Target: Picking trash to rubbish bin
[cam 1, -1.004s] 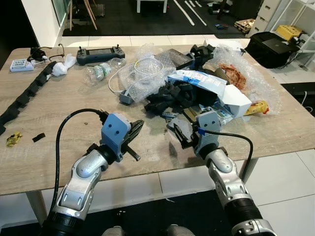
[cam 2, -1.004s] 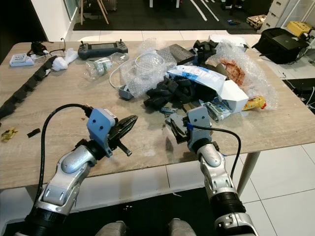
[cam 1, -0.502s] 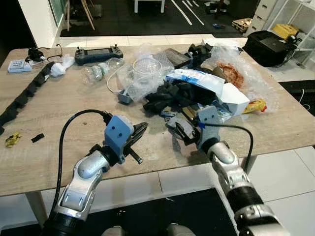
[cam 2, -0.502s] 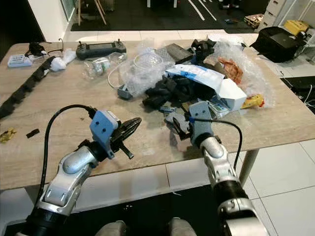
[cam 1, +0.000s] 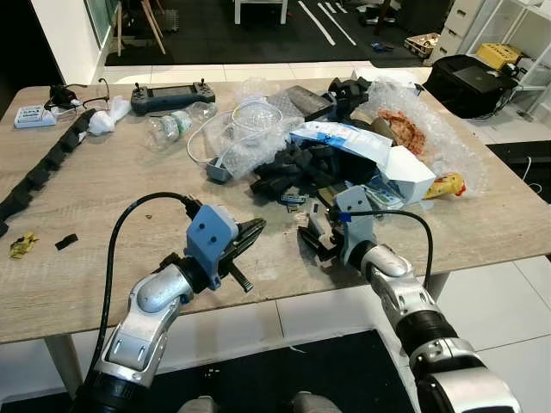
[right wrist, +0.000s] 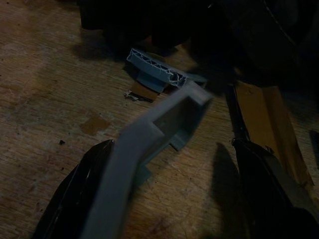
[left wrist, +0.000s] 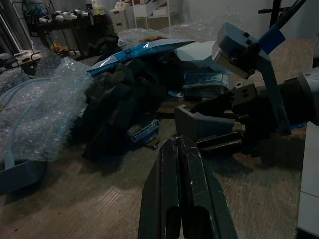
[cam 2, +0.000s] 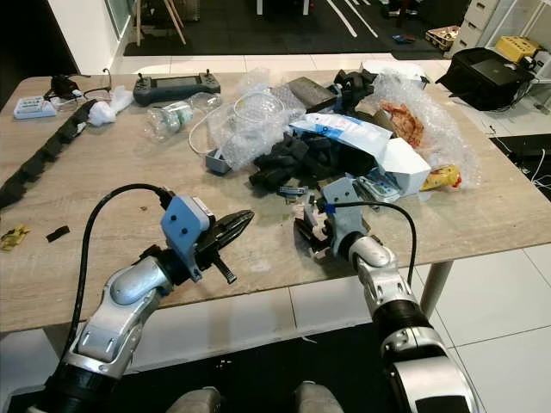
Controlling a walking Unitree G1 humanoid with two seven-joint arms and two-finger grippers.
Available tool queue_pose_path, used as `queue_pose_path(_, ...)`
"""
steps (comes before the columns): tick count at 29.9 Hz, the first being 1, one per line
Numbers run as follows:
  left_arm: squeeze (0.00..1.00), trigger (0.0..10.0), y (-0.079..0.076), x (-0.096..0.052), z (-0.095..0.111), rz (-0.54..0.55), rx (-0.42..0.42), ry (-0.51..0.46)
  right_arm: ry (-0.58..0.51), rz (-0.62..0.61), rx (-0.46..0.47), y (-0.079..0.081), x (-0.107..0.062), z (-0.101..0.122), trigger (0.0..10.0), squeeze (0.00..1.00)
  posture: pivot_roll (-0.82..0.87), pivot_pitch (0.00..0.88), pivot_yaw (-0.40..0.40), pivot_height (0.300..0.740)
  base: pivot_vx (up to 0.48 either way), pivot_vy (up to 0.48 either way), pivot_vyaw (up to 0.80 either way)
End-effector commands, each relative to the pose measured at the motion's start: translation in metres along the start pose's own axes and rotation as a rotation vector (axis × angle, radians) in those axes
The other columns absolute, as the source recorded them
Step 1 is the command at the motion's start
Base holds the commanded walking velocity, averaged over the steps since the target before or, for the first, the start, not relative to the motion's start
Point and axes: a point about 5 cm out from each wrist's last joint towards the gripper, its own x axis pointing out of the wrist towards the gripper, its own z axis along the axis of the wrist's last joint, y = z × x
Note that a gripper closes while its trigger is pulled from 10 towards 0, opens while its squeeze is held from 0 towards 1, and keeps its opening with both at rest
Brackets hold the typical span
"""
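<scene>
Right end effector spread wide around grey plastic piece on table; left end effector pinched closed, empty

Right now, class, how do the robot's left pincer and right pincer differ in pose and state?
The left pincer has its black fingers pressed shut and empty, over bare tabletop; the right pincer is open around a grey plastic piece. The left pincer sits apart from the trash heap; the right pincer works at the heap's near edge. Both hover low over the wooden table.
</scene>
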Motion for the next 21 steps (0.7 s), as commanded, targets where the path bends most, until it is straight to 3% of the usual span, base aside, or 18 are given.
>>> queue_pose_path(1, 0.0, 10.0, 0.0, -0.003, 0.001, -0.013, 0.007, 0.007, 0.057, 0.009, -0.003, 0.0, -0.003, -0.011, 10.0, 0.0, 0.04, 0.022, -0.037, 0.74, 0.0, 0.0, 0.0)
queue_pose_path(9, 0.0, 10.0, 0.0, -0.002, 0.0, -0.01, 0.01, 0.012, 0.043, 0.026, 0.004, -0.001, -0.002, -0.01, 10.0, 0.0, 0.04, 0.03, -0.036, 0.74, 0.0, 0.0, 0.0)
queue_pose_path(10, 0.0, 10.0, -0.001, -0.002, 0.0, -0.01, 0.01, 0.012, 0.04, 0.028, 0.006, -0.001, -0.002, -0.009, 4.0, 0.0, 0.04, 0.03, -0.036, 0.74, 0.0, 0.0, 0.0)
queue_pose_path(11, 0.0, 10.0, -0.001, -0.002, 0.0, -0.009, 0.01, 0.012, 0.038, 0.029, 0.007, -0.001, -0.002, -0.009, 4.0, 0.0, 0.04, 0.03, -0.036, 0.74, 0.0, 0.0, 0.0)
queue_pose_path(12, 0.0, 10.0, -0.001, -0.002, 0.0, -0.01, 0.01, 0.013, 0.029, 0.036, 0.009, 0.001, -0.002, -0.009, 0.0, 0.0, 0.04, 0.034, -0.034, 0.74, 0.0, 0.0, 0.0)
queue_pose_path(15, 0.0, 10.0, -0.001, -0.002, 0.0, -0.012, 0.01, 0.014, 0.021, 0.042, 0.011, 0.002, -0.002, -0.008, 0.0, 0.0, 0.04, 0.035, -0.034, 0.74, 0.0, 0.0, 0.0)
queue_pose_path(21, 0.0, 10.0, -0.001, -0.002, -0.001, -0.005, 0.008, 0.022, -0.097, 0.053, 0.036, 0.01, 0.001, 0.007, 0.0, 0.0, 0.04, 0.05, -0.031, 0.74, 0.0, 0.0, 0.0)
